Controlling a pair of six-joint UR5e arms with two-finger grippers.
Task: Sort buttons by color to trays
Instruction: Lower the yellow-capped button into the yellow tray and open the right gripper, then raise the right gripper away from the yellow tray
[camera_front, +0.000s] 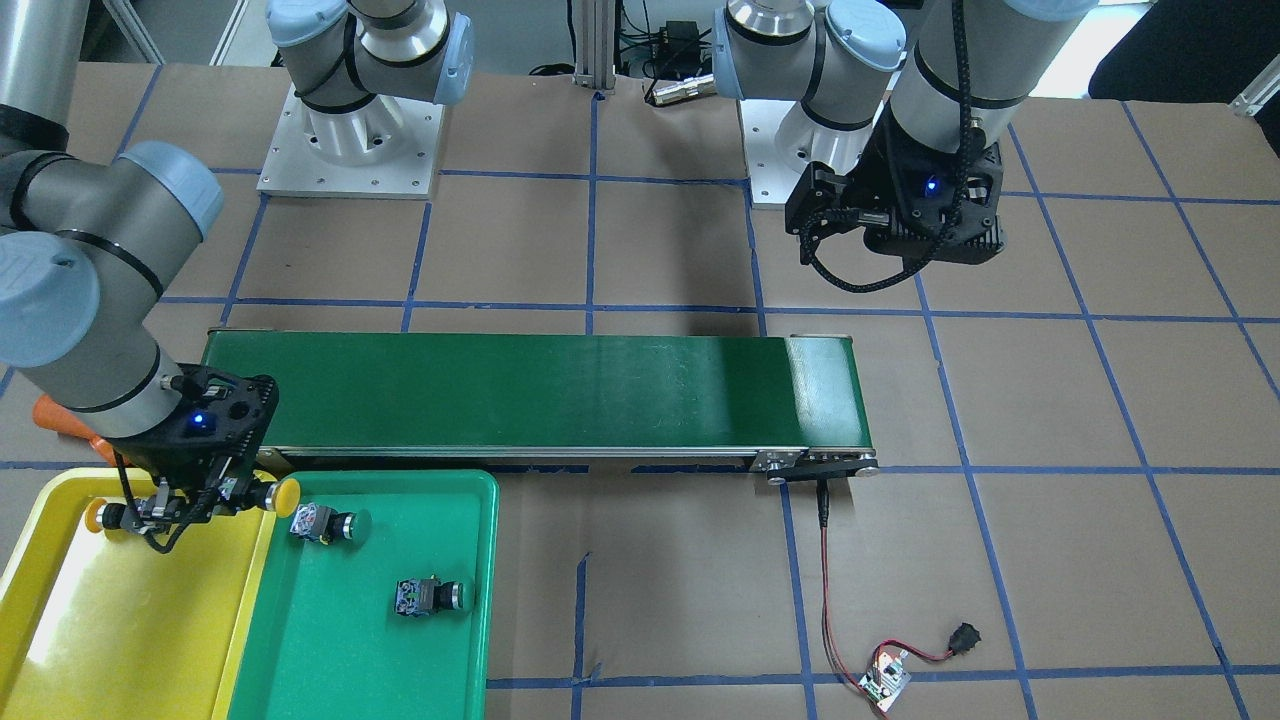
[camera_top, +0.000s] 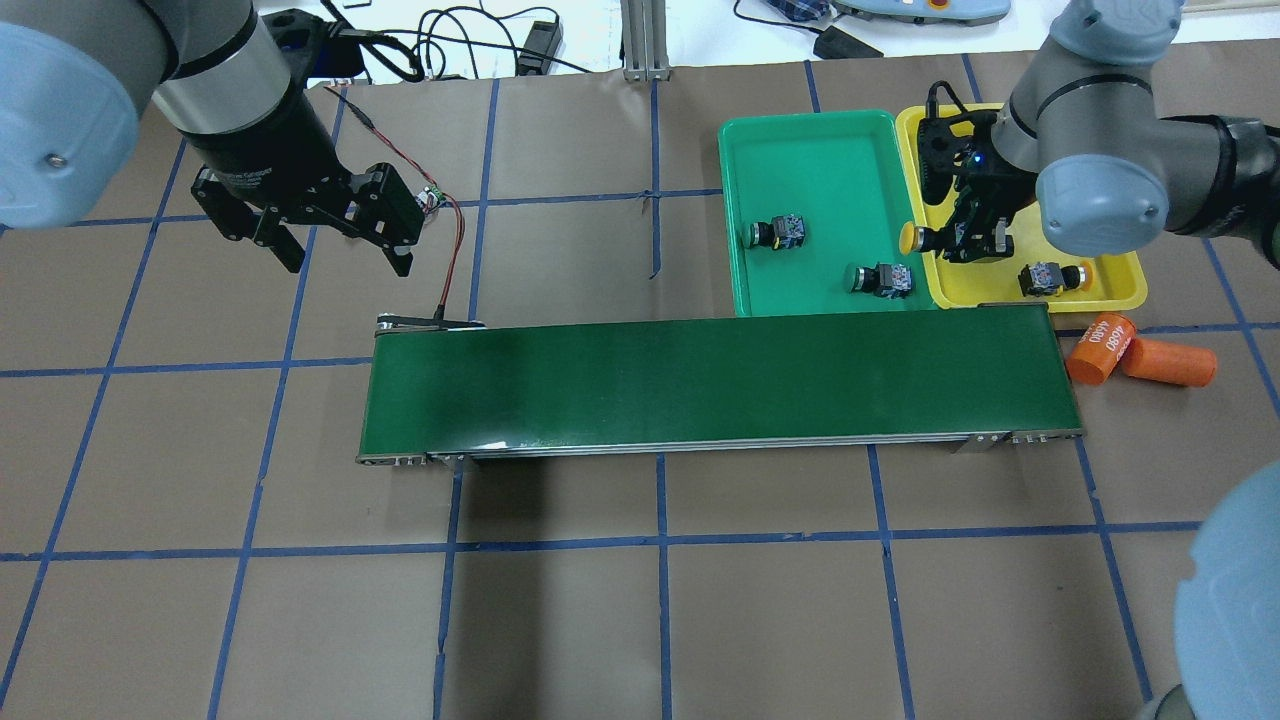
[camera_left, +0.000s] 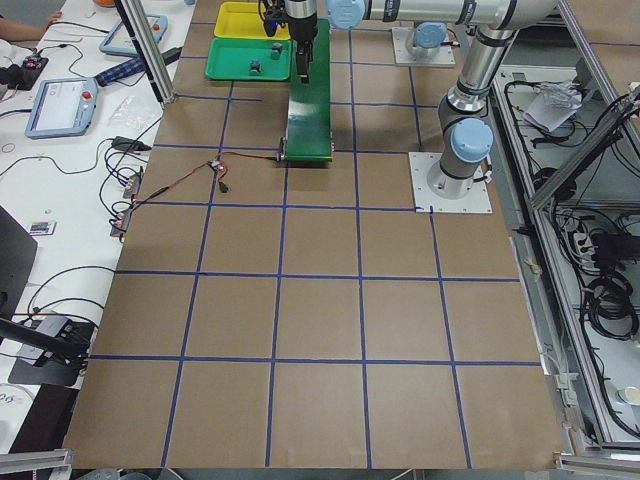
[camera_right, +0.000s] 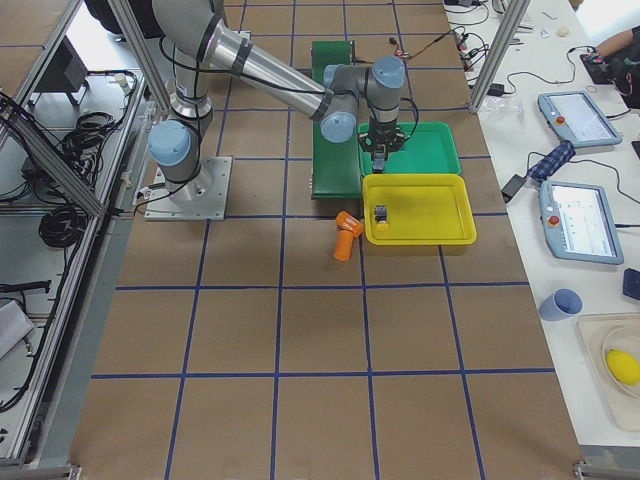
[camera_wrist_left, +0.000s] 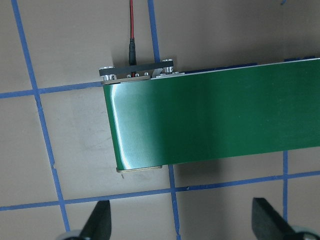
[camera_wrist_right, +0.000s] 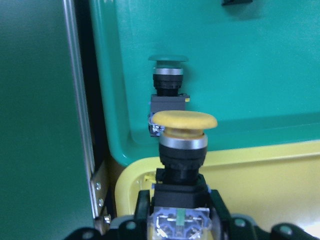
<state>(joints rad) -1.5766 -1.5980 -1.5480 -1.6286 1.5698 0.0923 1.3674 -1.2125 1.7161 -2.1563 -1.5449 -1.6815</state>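
My right gripper (camera_top: 972, 240) is shut on a yellow button (camera_top: 915, 238). It holds the button level over the yellow tray (camera_top: 1110, 292), at the rim beside the green tray (camera_top: 810, 140). In the right wrist view the held yellow button (camera_wrist_right: 182, 145) points its cap toward a green button (camera_wrist_right: 169, 85). A second yellow button (camera_top: 1050, 277) lies in the yellow tray. Two green buttons (camera_top: 775, 233) (camera_top: 880, 280) lie in the green tray. My left gripper (camera_top: 340, 255) hangs open and holds nothing, above the table by the far end of the belt.
A long dark-green conveyor belt (camera_top: 715, 385) runs across the table beside both trays. Two orange cylinders (camera_top: 1140, 355) lie past its end near the yellow tray. A small circuit board (camera_front: 885, 680) with red wires lies near the belt's other end.
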